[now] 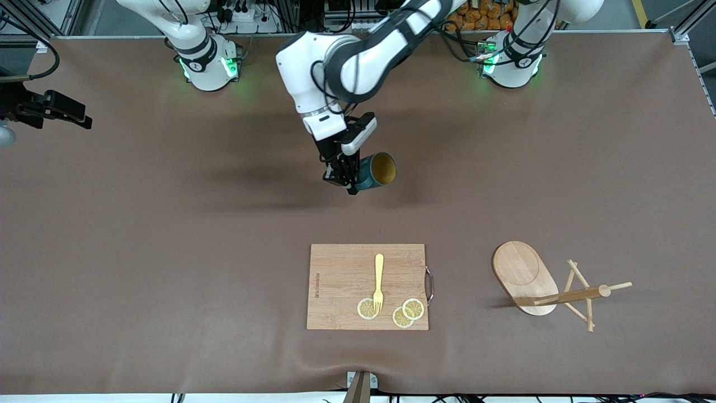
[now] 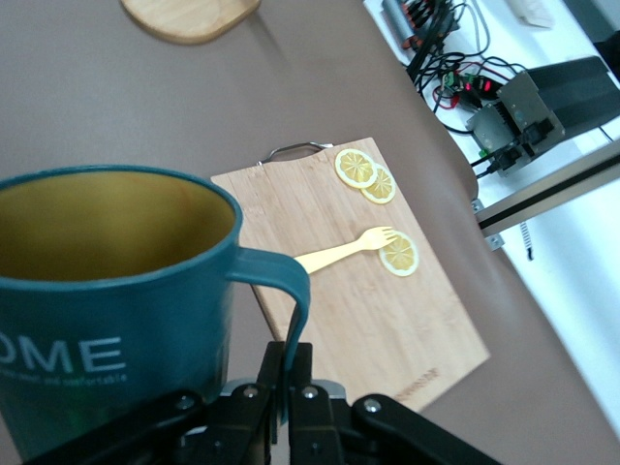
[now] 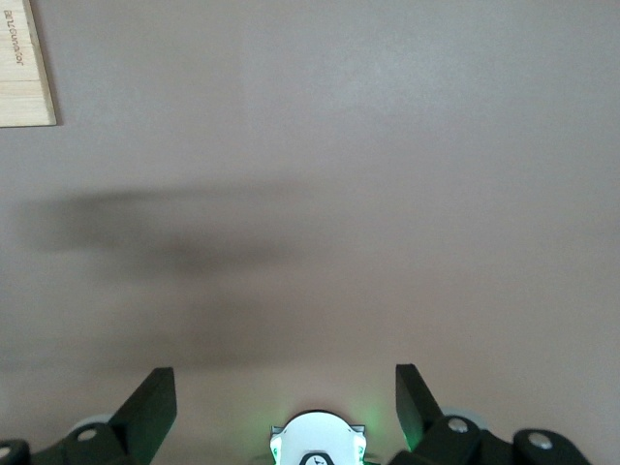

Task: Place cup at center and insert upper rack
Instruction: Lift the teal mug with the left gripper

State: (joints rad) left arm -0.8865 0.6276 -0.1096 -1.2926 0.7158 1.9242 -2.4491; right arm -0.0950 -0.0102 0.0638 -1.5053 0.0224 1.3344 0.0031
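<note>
We see a wide brown worktop with long bare stretches toward both ends and along the edge nearest the front camera. Over its middle, the left pincer hangs in the air, clenched on the loop handle of the cup, a dark teal mug tipped on its side so its yellowish-tan inside faces the front camera. In the left wrist view the fingers close on the handle, and the cup shows white lettering on its wall. Nothing is visible inside it.

Nearer the front camera lies a rectangular wooden cutting board with a metal handle. On it rest a yellow fork and three lemon slices, one of them under the fork's tines.

Toward the left arm's end of the worktop, well apart from the board, the upper rack stands upright, its oval base flat on the worktop and its post and pegs rising above it.

The right pincer waits with its fingers spread wide over bare worktop.
</note>
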